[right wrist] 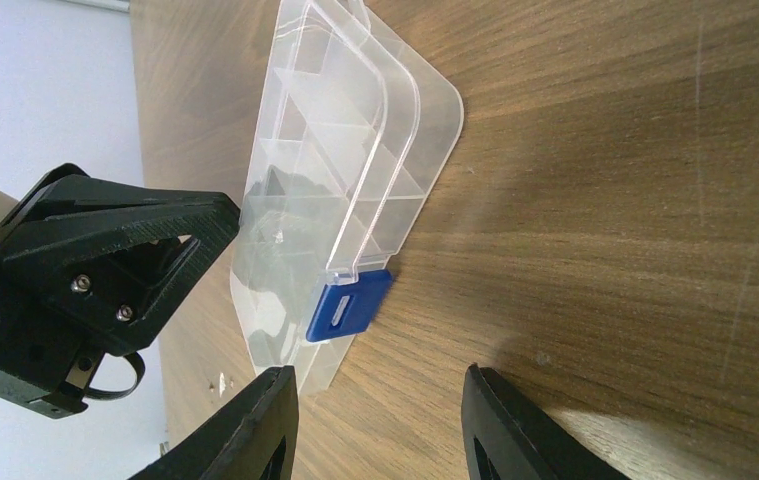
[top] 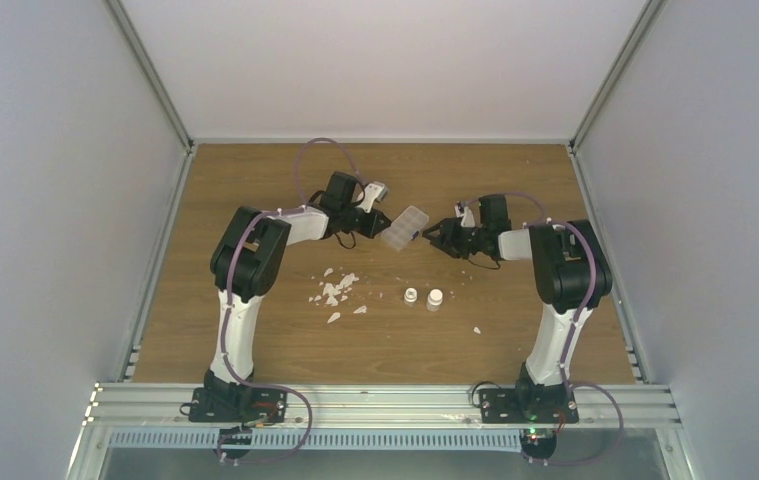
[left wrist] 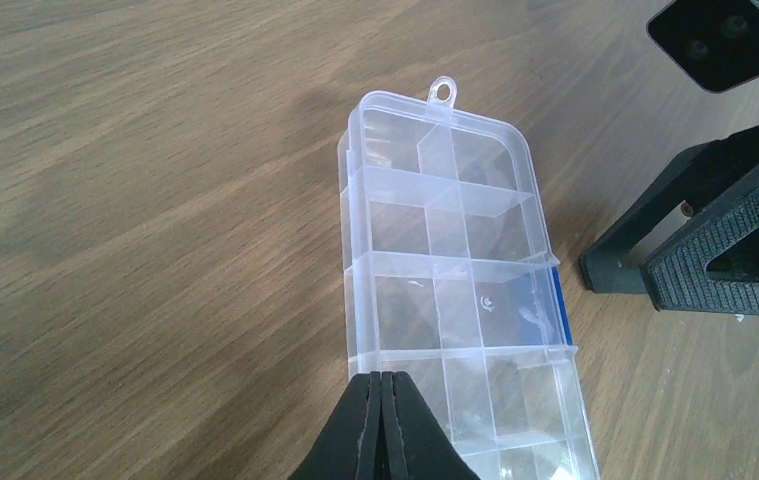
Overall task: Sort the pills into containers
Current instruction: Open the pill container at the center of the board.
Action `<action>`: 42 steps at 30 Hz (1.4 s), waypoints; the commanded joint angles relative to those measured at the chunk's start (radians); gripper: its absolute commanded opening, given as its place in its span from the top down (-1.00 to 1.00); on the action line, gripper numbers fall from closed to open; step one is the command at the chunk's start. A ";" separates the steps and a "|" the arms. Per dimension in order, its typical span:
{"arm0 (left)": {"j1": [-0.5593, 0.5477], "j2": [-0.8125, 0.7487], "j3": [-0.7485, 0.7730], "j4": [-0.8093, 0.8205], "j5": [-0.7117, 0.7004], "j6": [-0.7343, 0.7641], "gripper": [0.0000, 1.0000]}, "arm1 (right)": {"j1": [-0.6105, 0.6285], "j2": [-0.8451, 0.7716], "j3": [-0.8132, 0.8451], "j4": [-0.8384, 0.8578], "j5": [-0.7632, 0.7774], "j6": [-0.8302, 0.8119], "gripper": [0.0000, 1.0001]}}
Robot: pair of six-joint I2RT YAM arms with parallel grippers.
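Note:
The container, a flat clear organiser box (top: 403, 228) with small compartments, lies on the wooden table between both grippers. My left gripper (left wrist: 382, 385) is shut, its tips over the box (left wrist: 455, 250) near its left edge, and nothing shows between its fingers. My right gripper (right wrist: 377, 375) stands open just off the box's (right wrist: 345, 150) other long side, facing its blue latch (right wrist: 348, 305). In the top view the left gripper (top: 377, 224) and right gripper (top: 436, 236) flank the box. No pills can be made out in any view.
Two small white vials (top: 411, 296) (top: 435, 299) stand nearer the arms. White flakes (top: 335, 290) lie scattered to their left, and one flake (top: 476, 329) to the right. Grey walls enclose the table on three sides.

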 commanded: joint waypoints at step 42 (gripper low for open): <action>0.069 -0.046 -0.110 0.110 0.084 -0.041 -0.98 | 0.075 0.141 0.133 -0.128 0.081 0.046 -0.99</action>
